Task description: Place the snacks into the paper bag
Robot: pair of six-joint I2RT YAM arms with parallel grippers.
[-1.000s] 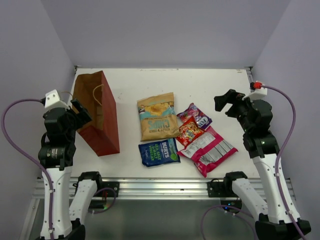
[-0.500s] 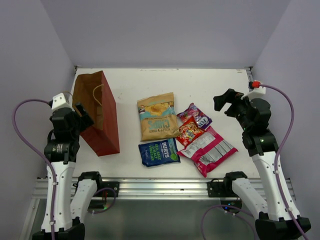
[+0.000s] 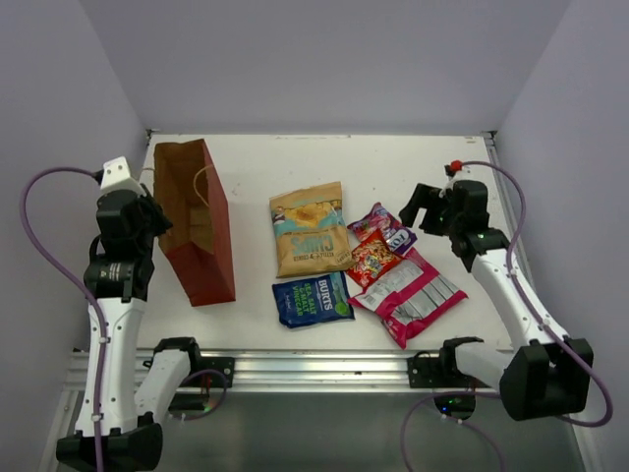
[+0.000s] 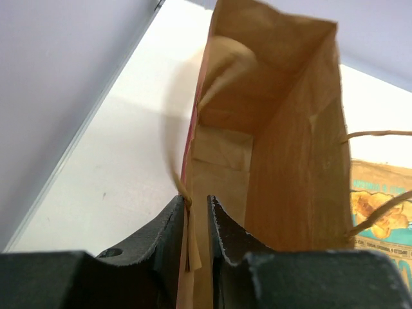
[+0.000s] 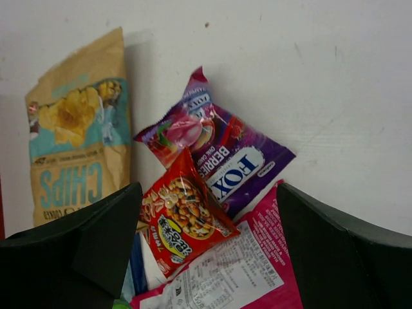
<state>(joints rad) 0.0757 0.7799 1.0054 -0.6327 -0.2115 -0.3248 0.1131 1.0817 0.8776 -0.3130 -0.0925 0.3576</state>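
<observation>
1. Red-brown rectangular paper bag (image 3: 201, 258), one, is standing left in the top view. Five foil snacks are lying to its right: tan chips bag (image 3: 310, 234), dark blue packet (image 3: 313, 299), purple packet (image 3: 386, 226), red packet (image 3: 371, 260), pink-and-silver packet (image 3: 415, 295).
2. Left wrist view: left gripper (image 4: 196, 205) is clamping the bag's rim, steadying it.
3. Right wrist view: right gripper (image 5: 207, 190), jaws wide apart, is hovering over the red and purple packets. First pick is probably pending: lowering, then closing on one.

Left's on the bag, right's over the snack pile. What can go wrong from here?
1. The left gripper grips only the paper bag's thin wall beside a string handle: a pull may tear it or tip the bag.
2. The right gripper, open, hangs over the overlapping red packet, purple packet and pink-and-silver packet: it may grab two.
</observation>
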